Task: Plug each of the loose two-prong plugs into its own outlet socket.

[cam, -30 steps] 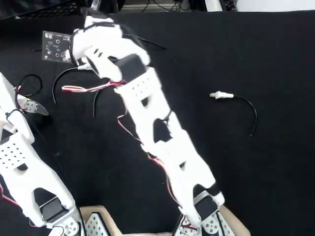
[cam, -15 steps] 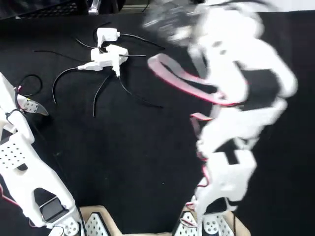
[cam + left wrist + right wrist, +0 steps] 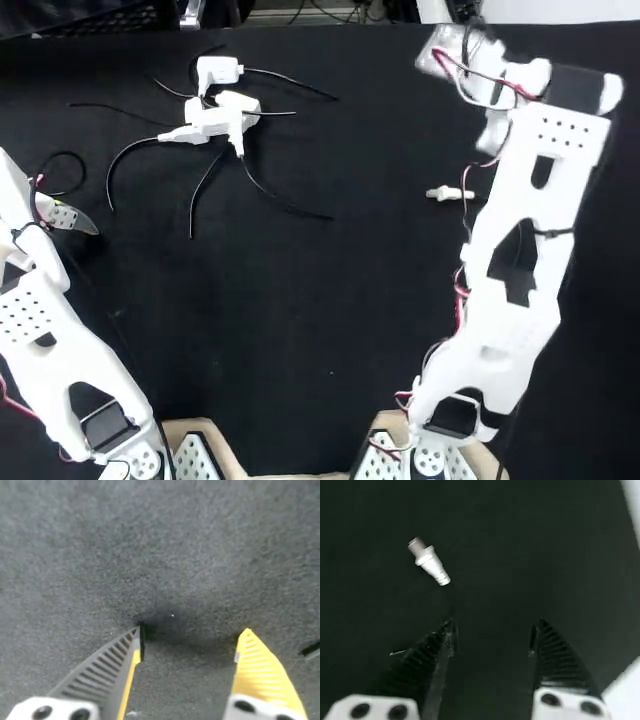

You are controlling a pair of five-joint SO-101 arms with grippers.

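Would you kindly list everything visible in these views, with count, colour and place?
loose plug: one, white, lying on the cloth beside the right arm, just ahead of the right gripper's fingers.
connector cluster: at least two white pieces close together, at the far left of the cloth; the exact count is hard to tell.
wires: several, black, fanning out from the cluster.
cloth: one, black, covering the table.
left arm: one, white, at the near left edge.
right arm: one, white, stretched toward the far right.
left gripper: one, yellow-lined fingers, open over bare cloth.
right gripper: one, dark fingers, open near the loose plug.
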